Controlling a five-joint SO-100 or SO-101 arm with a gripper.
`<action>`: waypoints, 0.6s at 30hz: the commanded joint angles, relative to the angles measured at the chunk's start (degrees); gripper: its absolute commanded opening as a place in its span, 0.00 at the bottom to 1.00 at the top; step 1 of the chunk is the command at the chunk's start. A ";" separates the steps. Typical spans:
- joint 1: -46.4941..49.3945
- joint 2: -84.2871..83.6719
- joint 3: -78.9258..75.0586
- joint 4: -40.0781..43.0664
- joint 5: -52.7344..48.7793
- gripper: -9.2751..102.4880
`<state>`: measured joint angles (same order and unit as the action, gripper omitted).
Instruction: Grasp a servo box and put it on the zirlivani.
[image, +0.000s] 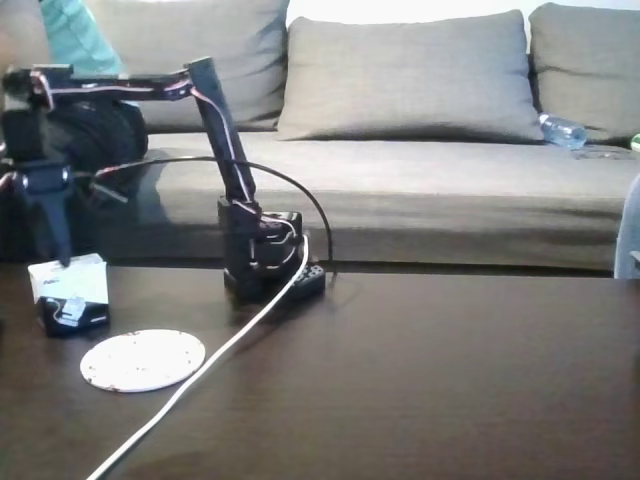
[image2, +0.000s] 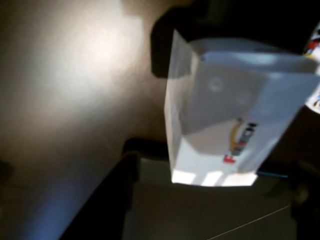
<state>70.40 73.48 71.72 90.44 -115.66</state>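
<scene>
Wrist view: servo box (image2: 225, 110) fills upper right, blurred red-and-black lettering unreadable | Fixed view: box lower left on table (image: 420, 380), beside zirlivani (image: 142, 359) | gripper (image: 55, 255) over box, grip still open

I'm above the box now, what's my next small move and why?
Probably lower the end effector a little further and close on the servo box. In the fixed view its tips sit right at the box's top, while the box rests on the table behind the zirlivani, not yet lifted. The fingers are still open.

Fingers (image: 55, 245) above servo box (image: 70, 292).
</scene>
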 joint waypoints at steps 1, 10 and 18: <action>0.09 -0.70 -0.88 -1.23 0.18 0.41; -0.97 -1.67 -0.18 -2.81 0.26 0.41; -0.97 -5.80 -0.44 -5.54 0.26 0.40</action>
<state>69.52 67.32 71.89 86.22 -115.66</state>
